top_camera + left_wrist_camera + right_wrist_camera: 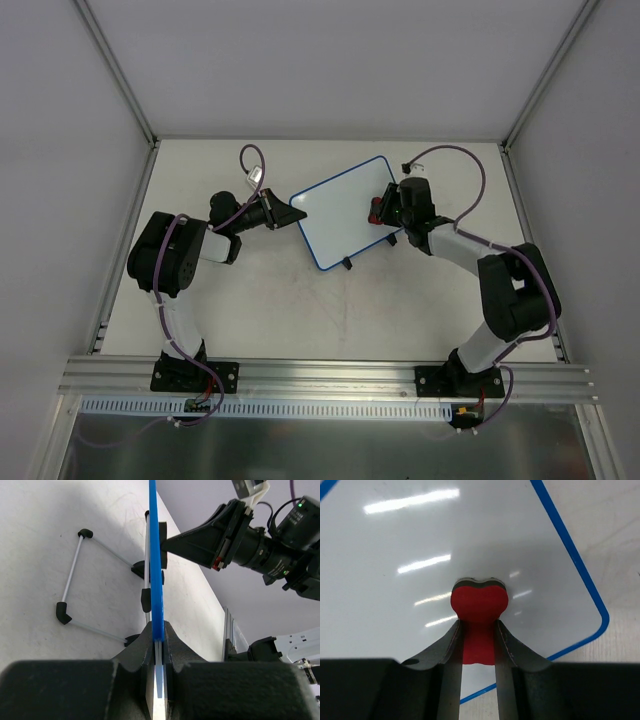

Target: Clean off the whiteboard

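Pale worktop, whiteboard between my two arms

The whiteboard point(340, 212) sits slanted in the middle of the worktop point(270, 300), its white face showing no marks. My left fingers point(150, 635) are clenched on its blue-framed left corner. My right fingers point(451, 647) grip a red eraser point(479, 605), its tip against the face near the right edge.

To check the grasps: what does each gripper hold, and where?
Left gripper: the whiteboard, by its blue edge. Right gripper: the red eraser, by its waist.
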Available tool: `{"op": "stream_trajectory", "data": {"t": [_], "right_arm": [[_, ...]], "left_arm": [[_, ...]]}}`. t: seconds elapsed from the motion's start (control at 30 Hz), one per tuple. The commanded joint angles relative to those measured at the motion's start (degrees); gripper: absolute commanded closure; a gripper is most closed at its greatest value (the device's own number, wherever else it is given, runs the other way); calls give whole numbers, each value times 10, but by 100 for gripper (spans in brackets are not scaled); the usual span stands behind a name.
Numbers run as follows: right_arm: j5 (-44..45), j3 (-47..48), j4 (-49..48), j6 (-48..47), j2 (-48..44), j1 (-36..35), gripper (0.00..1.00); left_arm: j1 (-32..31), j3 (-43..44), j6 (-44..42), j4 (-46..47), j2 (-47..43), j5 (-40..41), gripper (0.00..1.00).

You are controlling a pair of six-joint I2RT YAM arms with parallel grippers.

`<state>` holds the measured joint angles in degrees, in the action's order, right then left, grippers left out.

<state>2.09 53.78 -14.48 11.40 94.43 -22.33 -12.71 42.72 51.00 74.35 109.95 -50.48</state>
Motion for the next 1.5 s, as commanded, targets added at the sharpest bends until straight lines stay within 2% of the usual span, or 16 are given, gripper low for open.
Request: {"op": "stream_trajectory", "data": {"t": [0.0, 0.1, 0.4, 0.5, 0.77, 1.03, 1.27, 1.47], "right_arm": [[41, -59, 31, 49, 8, 1, 100], [42, -92, 6, 62, 15, 2, 100], [46, -107, 2, 78, 8, -1, 100], [73, -125, 36, 90, -29, -4, 100], [86, -172, 45, 89, -122, -9, 100], [93, -146, 67, 21, -198, -75, 100], [-9, -99, 10, -44, -155, -99, 100], [-16, -20, 12, -88, -91, -124, 100]], "left_arm": [[-9, 3, -7, 92, 2, -45, 100], [-9, 3, -6, 93, 1, -44, 100], [-9, 2, -6, 92, 1, -44, 100], [-9, 1, -6, 92, 0, -43, 100], [-9, 2, -6, 93, 2, -43, 100], [-9, 3, -6, 93, 4, -43, 100], [-9, 5, -4, 95, 4, -44, 100], [-9, 4, -3, 96, 4, -45, 100]]}}
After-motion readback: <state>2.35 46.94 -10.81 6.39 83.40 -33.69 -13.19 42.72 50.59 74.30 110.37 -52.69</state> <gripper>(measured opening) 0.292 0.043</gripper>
